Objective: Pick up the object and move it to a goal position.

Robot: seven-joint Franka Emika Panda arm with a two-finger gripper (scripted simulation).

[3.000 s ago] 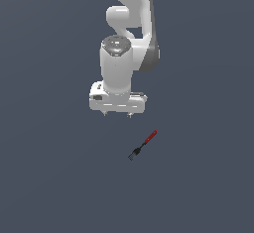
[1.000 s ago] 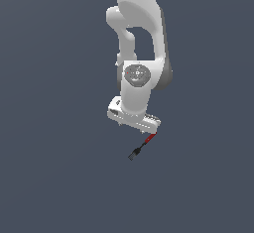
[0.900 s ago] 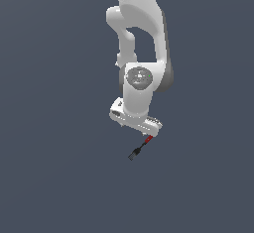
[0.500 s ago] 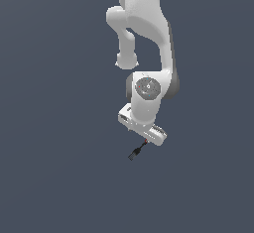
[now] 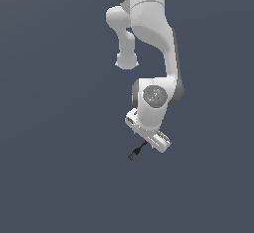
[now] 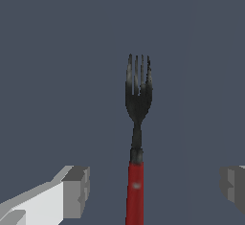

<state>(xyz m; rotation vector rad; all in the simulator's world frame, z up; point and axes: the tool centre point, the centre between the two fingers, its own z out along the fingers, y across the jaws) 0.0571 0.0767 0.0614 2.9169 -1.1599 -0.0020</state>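
Fork (image 5: 136,152) was lying on the flat dark grey-blue floor (image 5: 54,177) in the exterior view, tiny next to the white arm (image 5: 149,33). Only its dark tines end poked out toward that view's lower left, plus a sliver of red right where it disappeared under the gripper (image 5: 148,142). The arm was folded down over it, so the hand's body hid most of the handle and the fingers too. Couldn't tell from here how the jaws stood.

Wrist view made it way clearer. The fork (image 6: 137,138) ran straight along the middle of the picture, red handle nearest the camera, then a dark neck and four dark tines pointing away. One grey fingertip (image 6: 76,190) sat off to one side of the handle and the other off to the opposite side, both well apart from it with bare floor between. So the claw (image 6: 154,186) was spread wide, straddling the handle and touching nothing.
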